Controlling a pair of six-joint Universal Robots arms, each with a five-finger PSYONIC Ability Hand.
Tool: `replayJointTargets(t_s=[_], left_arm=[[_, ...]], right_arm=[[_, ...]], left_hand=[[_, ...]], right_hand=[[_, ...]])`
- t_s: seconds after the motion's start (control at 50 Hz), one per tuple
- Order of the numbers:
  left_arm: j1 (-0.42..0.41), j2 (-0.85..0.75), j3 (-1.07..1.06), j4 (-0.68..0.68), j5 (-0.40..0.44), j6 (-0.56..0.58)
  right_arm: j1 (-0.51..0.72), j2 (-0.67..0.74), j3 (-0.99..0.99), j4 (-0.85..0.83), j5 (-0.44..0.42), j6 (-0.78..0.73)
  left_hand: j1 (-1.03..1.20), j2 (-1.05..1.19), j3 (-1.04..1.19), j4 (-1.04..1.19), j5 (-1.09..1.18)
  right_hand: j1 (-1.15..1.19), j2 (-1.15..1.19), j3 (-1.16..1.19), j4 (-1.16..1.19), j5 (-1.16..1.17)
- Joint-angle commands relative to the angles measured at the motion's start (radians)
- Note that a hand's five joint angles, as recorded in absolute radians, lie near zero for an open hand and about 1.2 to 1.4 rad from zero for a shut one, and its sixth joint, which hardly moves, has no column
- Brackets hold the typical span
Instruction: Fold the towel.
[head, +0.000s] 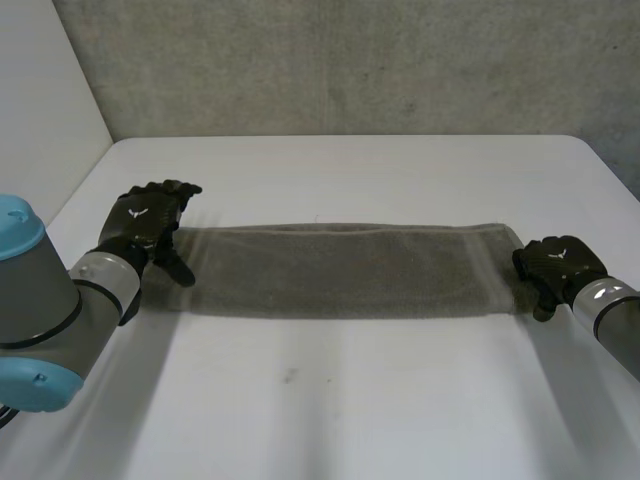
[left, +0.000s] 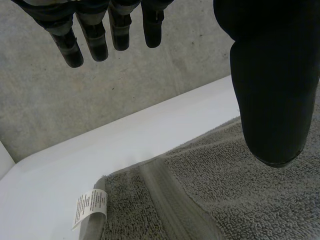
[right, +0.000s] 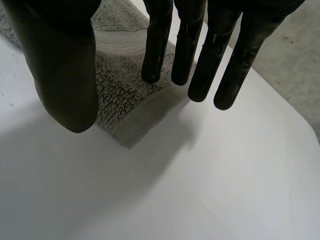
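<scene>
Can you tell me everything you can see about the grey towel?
The fluffy grey terry towel lies flat on the white table as a long, narrow strip. A smooth woven band crosses it near one end, where a small white label sticks out of the corner. The black left hand is open over that end, the black right hand open over the other; I cannot tell whether they touch it.

Place: a plain robot lab or test room.
Wall: a raw grey concrete wall (head: 350, 60) stands right behind the tabletop's far edge.
Table: a bare white table (head: 400, 400) with rounded far corners.
Side: a white panel (head: 40, 90) stands along the tabletop's left edge.
Rig: a grey, blue-capped robot arm (head: 40, 300) at the near edge.
</scene>
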Motion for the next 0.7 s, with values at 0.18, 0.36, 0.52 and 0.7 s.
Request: replayJointTargets(t_s=[0.18, 0.36, 0.52, 0.7], left_arm=[[0.001, 0.001, -0.014, 0.002, 0.0, 0.0], [0.001, 0.007, -0.031, 0.005, 0.001, 0.0], [0.001, 0.008, -0.029, 0.005, 0.001, 0.0], [0.001, 0.008, -0.033, 0.005, 0.0, 0.0]], right_arm=[[-0.029, 0.066, -0.056, 0.008, -0.004, -0.003], [-0.199, -0.05, -0.053, 0.014, 0.018, 0.0], [-0.395, -0.072, -0.134, 0.048, 0.016, -0.085], [-0.086, -0.132, -0.238, 0.127, 0.015, -0.061]], left_hand=[[0.002, 0.011, 0.009, 0.009, -0.025], [0.002, 0.011, 0.009, 0.009, -0.025], [0.002, 0.011, 0.009, 0.009, -0.025], [0.002, 0.011, 0.009, 0.009, -0.025]], right_hand=[[0.772, 0.783, 0.771, 0.773, 0.764], [0.772, 0.783, 0.771, 0.773, 0.764], [0.772, 0.783, 0.771, 0.773, 0.764], [0.772, 0.783, 0.771, 0.773, 0.764]])
